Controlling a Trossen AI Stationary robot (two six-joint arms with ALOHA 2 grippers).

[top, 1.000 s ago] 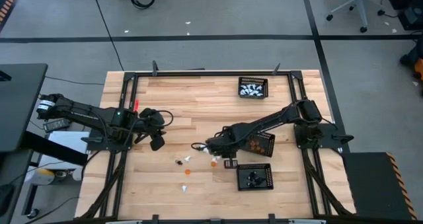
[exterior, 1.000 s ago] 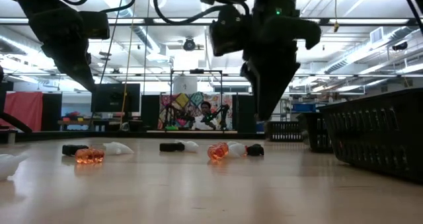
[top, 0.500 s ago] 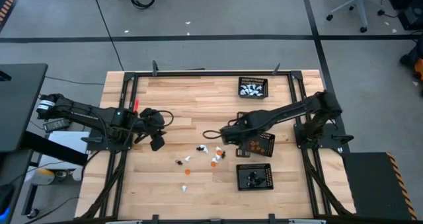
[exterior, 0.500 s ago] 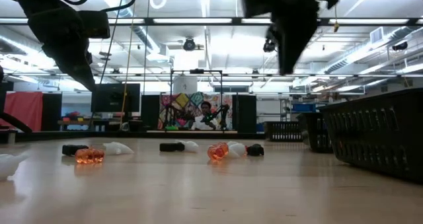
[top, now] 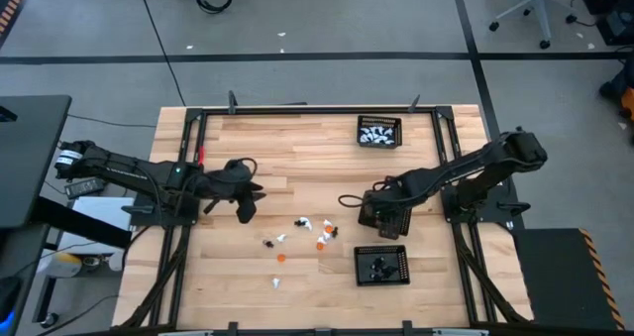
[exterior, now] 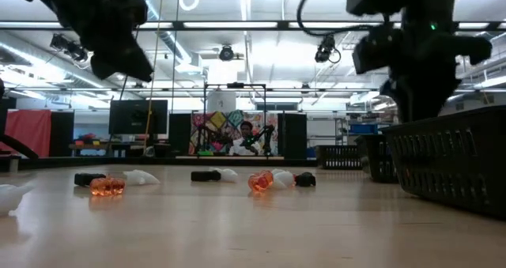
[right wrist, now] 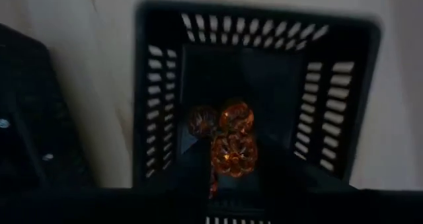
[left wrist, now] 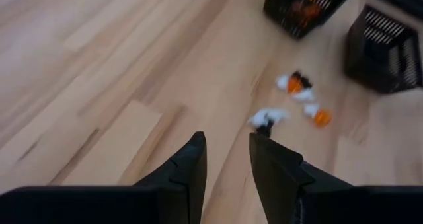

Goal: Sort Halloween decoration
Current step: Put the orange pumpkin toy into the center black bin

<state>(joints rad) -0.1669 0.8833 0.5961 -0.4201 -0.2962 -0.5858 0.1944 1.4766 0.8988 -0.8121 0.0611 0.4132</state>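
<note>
**Meanwhile: right arm hangs over the orange tray, loose figures wait mid-table**

Meanwhile, the right gripper (top: 381, 215) sits above the black rectangular mesh tray holding orange pieces (top: 399, 217), at roughly 3 o'clock from the table's centre. Its wrist camera looks straight down into that tray (right wrist: 258, 85), where a cluster of translucent orange figures (right wrist: 225, 141) lies on the floor of the tray; I cannot tell whether its fingers are parted or closed.

The left gripper (top: 245, 209) hovers above the pale wooden plank table (top: 267, 158) at about 9 o'clock from the centre. Its two dark fingers (left wrist: 188, 171) stand slightly apart and hold nothing.

Between the two arms, the Halloween decoration (top: 312, 229) lies scattered on the wood near the centre and toward 6 o'clock: tiny white, orange and black figures, some touching, others apart. From table height they show as a loose row (exterior: 261, 179).

A second black mesh tray with white figures (top: 379, 131) stands at about 1 o'clock, and a third with black figures (top: 381, 265) at about 5 o'clock.
</note>
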